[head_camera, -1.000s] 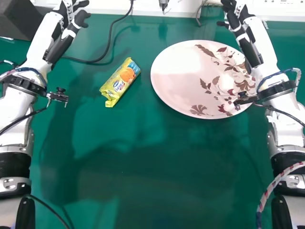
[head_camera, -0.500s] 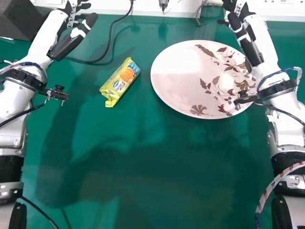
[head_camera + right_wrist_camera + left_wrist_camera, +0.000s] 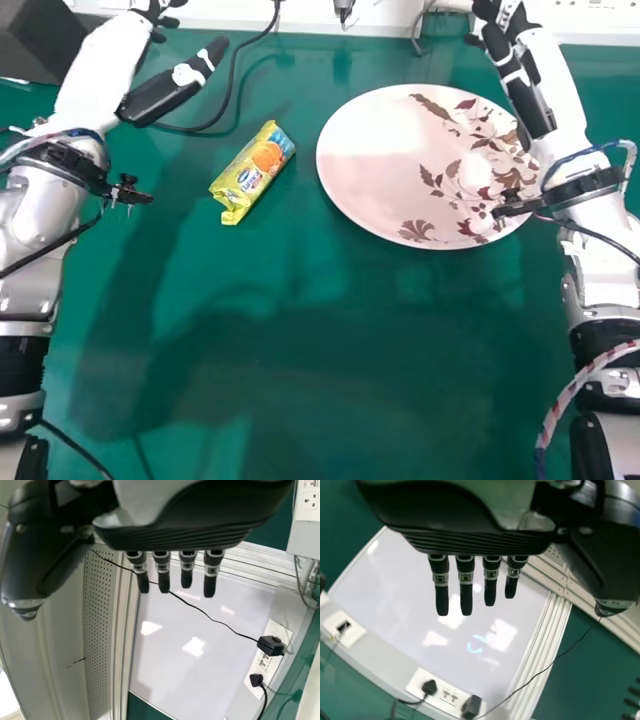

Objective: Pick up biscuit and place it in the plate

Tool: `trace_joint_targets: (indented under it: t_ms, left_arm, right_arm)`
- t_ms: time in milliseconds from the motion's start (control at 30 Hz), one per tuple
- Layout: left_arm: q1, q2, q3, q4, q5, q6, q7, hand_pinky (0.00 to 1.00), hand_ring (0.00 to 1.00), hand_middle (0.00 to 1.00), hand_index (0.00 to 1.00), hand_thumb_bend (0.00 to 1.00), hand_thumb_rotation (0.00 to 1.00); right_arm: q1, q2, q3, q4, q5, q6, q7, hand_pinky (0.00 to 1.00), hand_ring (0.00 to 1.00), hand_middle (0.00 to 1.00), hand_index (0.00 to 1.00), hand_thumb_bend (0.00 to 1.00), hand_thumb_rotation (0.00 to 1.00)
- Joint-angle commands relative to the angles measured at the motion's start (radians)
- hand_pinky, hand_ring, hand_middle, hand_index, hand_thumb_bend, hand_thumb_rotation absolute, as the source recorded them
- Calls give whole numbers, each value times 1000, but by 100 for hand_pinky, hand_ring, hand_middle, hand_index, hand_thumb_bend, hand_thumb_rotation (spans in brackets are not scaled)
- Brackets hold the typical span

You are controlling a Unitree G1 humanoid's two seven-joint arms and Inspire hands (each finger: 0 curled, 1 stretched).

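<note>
In the head view, a yellow biscuit packet (image 3: 252,172) lies tilted on the green table, left of the large pinkish plate (image 3: 400,165) with its leaf pattern. My left hand (image 3: 172,92) is raised at the upper left, its thumb stretched out above the table, up and left of the packet and apart from it. Its fingers hang straight in the left wrist view, the hand (image 3: 465,582) holding nothing. Over the plate's upper right side is my right hand (image 3: 515,75); the right wrist view shows this hand (image 3: 186,570) with straight fingers and nothing held.
A dark box (image 3: 42,40) stands at the table's far left corner. A black cable (image 3: 232,80) runs from the far edge past my left hand. White sockets and plugs line the far edge, and a striped cable (image 3: 580,390) hangs by my right forearm.
My left hand has turned, its thumb swinging right towards the packet, and the left forearm has shifted a little. The right arm has hardly moved; packet and plate are unmoved.
</note>
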Motion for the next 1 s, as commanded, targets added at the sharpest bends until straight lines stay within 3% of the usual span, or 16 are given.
trace_joint_targets:
  t_ms: [0, 300, 567, 867, 967]
  left_arm:
    - [18, 11, -21, -38, 44, 34, 17, 77, 86, 94, 98, 83, 56]
    - [1, 12, -73, -75, 164, 121, 31, 78, 86, 94, 98, 82, 55]
    - [-29, 19, -133, -145, 258, 239, -67, 78, 86, 94, 97, 82, 55]
    - [-53, 38, -174, -152, 286, 244, -130, 78, 86, 95, 97, 83, 55]
    - [-61, 42, -181, -153, 290, 246, -140, 77, 86, 95, 97, 83, 56]
  right_arm:
    - [19, -5, 0, -13, -10, 2, -9, 83, 99, 100, 100, 100, 43]
    - [15, 0, 4, -14, -20, 6, -21, 79, 99, 100, 99, 100, 43]
    - [11, 5, 4, -9, -22, 6, -28, 82, 100, 100, 99, 100, 39]
    - [10, 4, 6, -7, -27, 0, -39, 82, 100, 100, 100, 100, 45]
    - [10, 4, 7, -7, -32, 0, -44, 82, 100, 100, 100, 100, 43]
